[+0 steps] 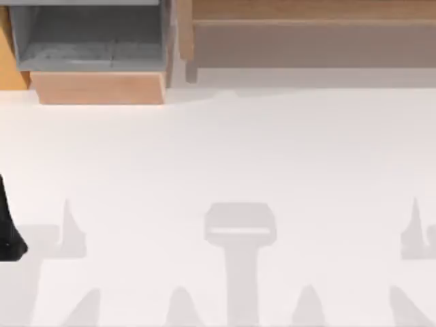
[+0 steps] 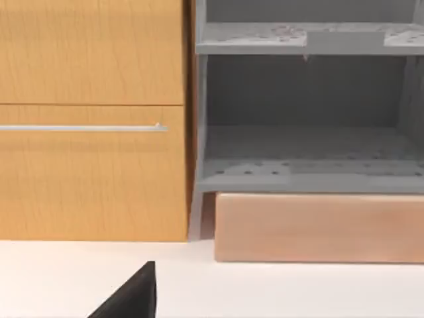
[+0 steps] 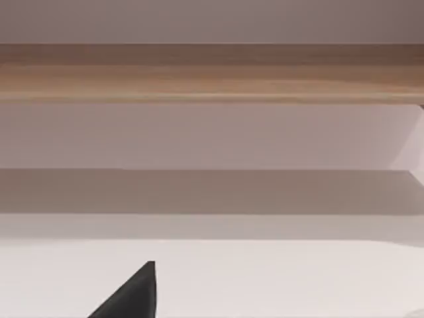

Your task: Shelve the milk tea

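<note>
Closest in, on the left wrist view, one dark wedge of the left gripper (image 2: 136, 295) hangs low over the white table (image 2: 298, 291), level and facing the back; how wide it stands, I cannot tell. From above, the left arm (image 1: 8, 225) is a single dark shape at the table's left edge, well short of the furniture. Over on the right wrist view, the right gripper (image 3: 136, 295) shows the same: one dark wedge above bare table, pointed straight back, and its width cannot be told either.

Farther back on the left: one pale wood block (image 2: 318, 228) on the table, carrying one gray rack (image 2: 305, 175) with two open shelves. Just beside it stands one orange cabinet (image 2: 86, 185) with one silver handle (image 2: 79, 128). Far right: one long wooden board (image 3: 212, 73), raised above the table.
</note>
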Controlling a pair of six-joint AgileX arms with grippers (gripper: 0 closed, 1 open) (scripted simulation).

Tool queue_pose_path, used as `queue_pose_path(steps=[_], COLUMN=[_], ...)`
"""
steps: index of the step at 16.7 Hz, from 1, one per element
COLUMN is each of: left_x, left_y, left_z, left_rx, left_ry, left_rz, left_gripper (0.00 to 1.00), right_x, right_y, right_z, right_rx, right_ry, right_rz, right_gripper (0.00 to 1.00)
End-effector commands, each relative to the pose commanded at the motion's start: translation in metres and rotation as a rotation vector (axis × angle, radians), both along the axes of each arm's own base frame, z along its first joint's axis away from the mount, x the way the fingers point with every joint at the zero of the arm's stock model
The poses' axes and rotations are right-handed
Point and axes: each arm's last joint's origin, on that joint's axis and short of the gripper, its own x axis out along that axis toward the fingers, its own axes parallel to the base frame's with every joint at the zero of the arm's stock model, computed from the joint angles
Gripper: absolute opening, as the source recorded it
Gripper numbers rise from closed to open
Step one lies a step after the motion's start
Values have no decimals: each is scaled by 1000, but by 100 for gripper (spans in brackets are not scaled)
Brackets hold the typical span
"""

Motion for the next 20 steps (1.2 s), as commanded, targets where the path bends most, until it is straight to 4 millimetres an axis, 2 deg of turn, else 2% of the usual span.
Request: queue_pose_path(steps=[6, 8, 11, 16, 20], left_x=[0, 0, 0, 0, 0], left_y=[0, 0, 0, 0, 0], left_z=[0, 0, 0, 0, 0], left_rx=[0, 0, 0, 0, 0], left_ry=[0, 0, 0, 0, 0], left_rz=[0, 0, 0, 0, 0], left_gripper=[100, 100, 100, 100, 100], right_x=[5, 11, 24, 37, 42], right_y=[-7, -16, -40, -88, -112], right_z=[9, 14, 14, -11, -27], right_rx=[-4, -9, -7, 77, 87], right_ry=[-11, 0, 46, 202, 219], right_rz=[1, -3, -22, -42, -22], right_gripper=[100, 100, 100, 100, 100])
